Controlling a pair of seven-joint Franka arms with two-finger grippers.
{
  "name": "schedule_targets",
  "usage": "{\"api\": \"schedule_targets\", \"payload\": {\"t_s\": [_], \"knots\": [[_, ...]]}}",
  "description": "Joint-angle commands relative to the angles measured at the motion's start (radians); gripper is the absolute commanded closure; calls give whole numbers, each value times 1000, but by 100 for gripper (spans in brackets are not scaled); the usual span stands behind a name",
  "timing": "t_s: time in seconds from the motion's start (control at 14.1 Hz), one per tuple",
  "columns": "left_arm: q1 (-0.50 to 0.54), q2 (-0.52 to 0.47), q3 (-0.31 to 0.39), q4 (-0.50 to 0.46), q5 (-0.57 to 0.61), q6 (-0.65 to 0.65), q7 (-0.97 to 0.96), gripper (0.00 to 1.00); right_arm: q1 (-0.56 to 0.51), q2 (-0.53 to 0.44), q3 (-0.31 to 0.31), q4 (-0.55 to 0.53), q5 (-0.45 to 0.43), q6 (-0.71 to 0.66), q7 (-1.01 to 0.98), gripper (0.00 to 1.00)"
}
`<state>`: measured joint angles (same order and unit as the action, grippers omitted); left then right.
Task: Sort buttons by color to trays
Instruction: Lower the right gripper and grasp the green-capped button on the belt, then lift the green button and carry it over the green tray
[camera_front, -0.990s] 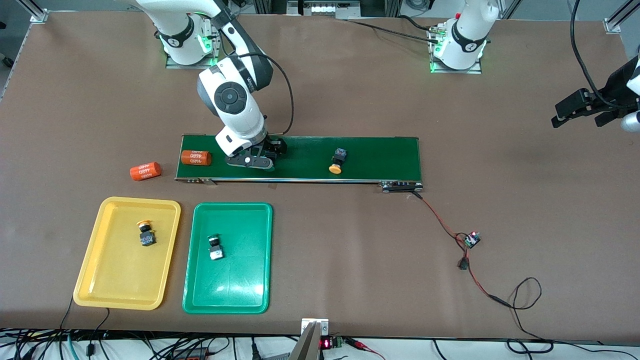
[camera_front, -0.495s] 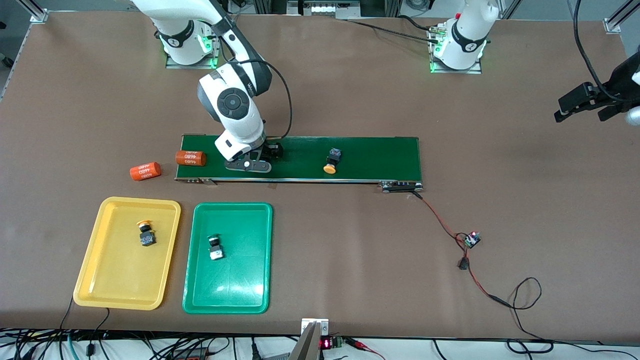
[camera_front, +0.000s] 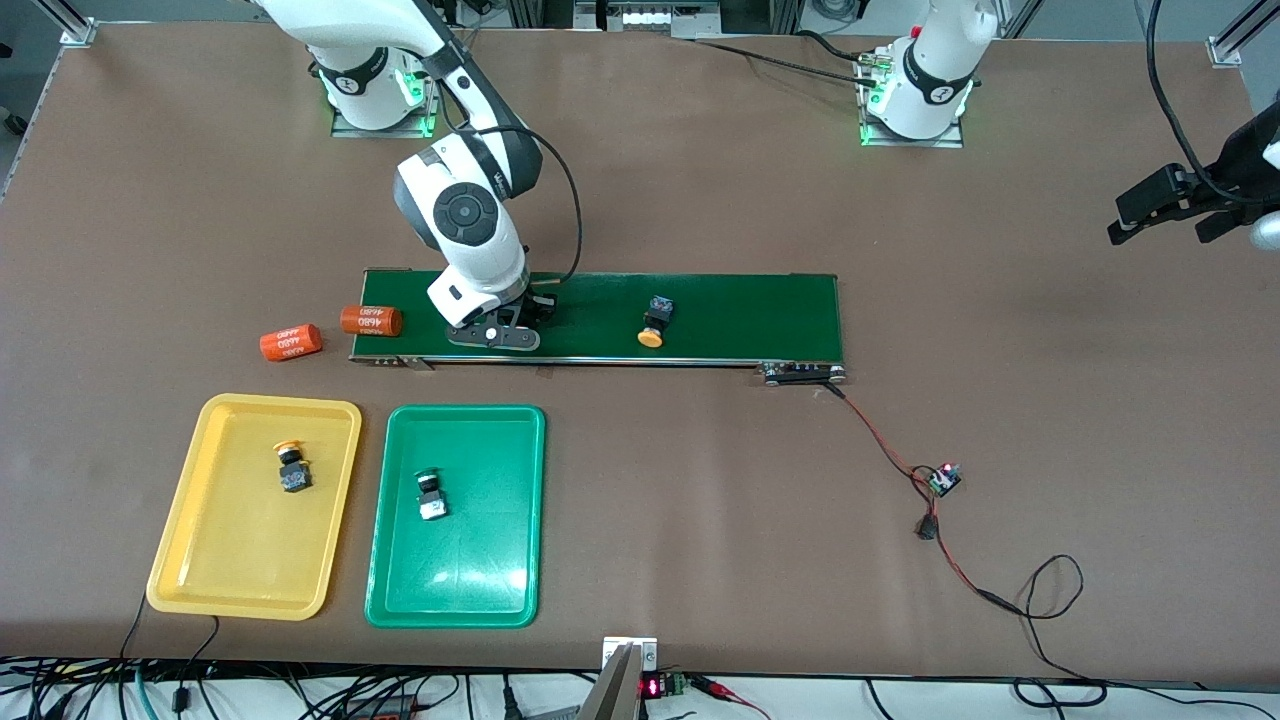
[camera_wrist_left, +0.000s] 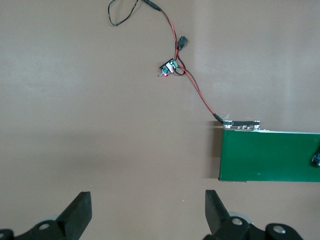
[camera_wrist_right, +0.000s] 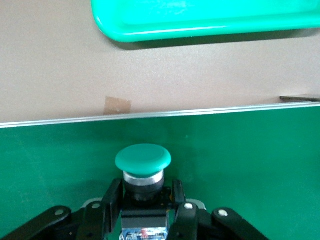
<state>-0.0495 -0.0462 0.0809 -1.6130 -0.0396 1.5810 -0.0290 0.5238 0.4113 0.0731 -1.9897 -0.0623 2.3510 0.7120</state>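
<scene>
Green-capped, the button (camera_wrist_right: 143, 165) we hold sits on the conveyor belt (camera_front: 740, 300), with the right gripper (camera_wrist_right: 143, 206) clamped on its black body. A yellow button (camera_front: 652, 324) lies on the belt toward the left arm's end, while the yellow tray (camera_front: 330, 500) and green tray (camera_front: 480, 590) each hold one button. Our left gripper (camera_wrist_left: 145, 212) waits spread wide over bare table.

The brown worktop (camera_front: 700, 200) carries a dark-green conveyor belt (camera_front: 740, 315), a yellow tray (camera_front: 200, 590), a green tray (camera_front: 455, 610), an orange cylinder (camera_front: 291, 341), and a wired, perhaps electronic, module (camera_front: 943, 479)
</scene>
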Motion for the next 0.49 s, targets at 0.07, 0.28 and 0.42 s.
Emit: {"api": "schedule_targets", "payload": {"t_s": [0.07,0.28,0.42], "knots": [[3,0,-3,5,17,17,17,0,-7,-3,-16,41,-27,-50,-6,70],[3,-1,3,4,17,17,17,0,-24,-31,-24,167,-40,-287,-149,70],[2,0,0,7,17,17,17,0,-24,-40,-59,236,-40,-376,-242,70]]}}
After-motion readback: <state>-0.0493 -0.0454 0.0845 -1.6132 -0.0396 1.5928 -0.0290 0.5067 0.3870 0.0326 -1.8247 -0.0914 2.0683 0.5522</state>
